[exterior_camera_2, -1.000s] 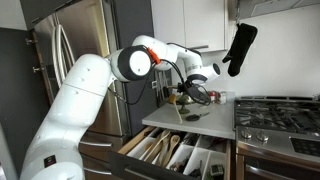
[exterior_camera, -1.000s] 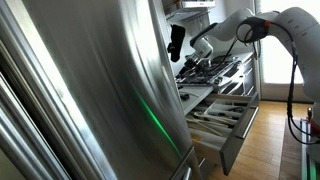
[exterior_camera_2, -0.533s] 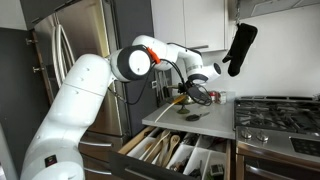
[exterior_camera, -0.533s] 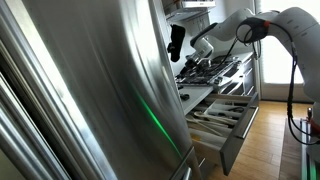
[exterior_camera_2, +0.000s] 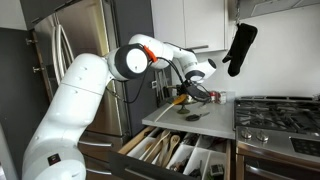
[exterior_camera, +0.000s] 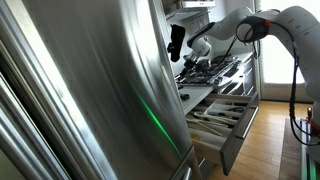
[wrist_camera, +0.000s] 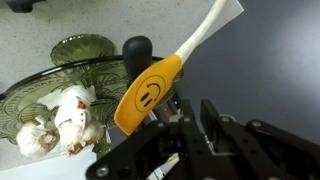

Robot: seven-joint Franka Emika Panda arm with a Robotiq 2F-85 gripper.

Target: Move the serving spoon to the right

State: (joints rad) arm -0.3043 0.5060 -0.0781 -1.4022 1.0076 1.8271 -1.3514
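Observation:
The serving spoon (wrist_camera: 147,92) has a yellow head with a smiley face and a white handle running up to the right. In the wrist view it lies just left of my gripper (wrist_camera: 187,112). The fingers stand close together, with nothing visible between them. I cannot tell whether a finger touches the spoon. In an exterior view the gripper (exterior_camera_2: 206,74) hovers over the counter beside the yellow spoon (exterior_camera_2: 180,98). In an exterior view the gripper (exterior_camera: 203,45) is small and partly hidden behind the fridge.
A green glass bowl (wrist_camera: 40,95) holding garlic bulbs (wrist_camera: 62,118) sits left of the spoon on the speckled counter (exterior_camera_2: 190,118). A black oven mitt (exterior_camera_2: 240,48) hangs above. The stove (exterior_camera_2: 280,112) is beside the counter, an open utensil drawer (exterior_camera_2: 175,152) below, and the steel fridge (exterior_camera: 90,90) close by.
My wrist has lowered and turned slightly above the counter. The yellow spoon has swung round.

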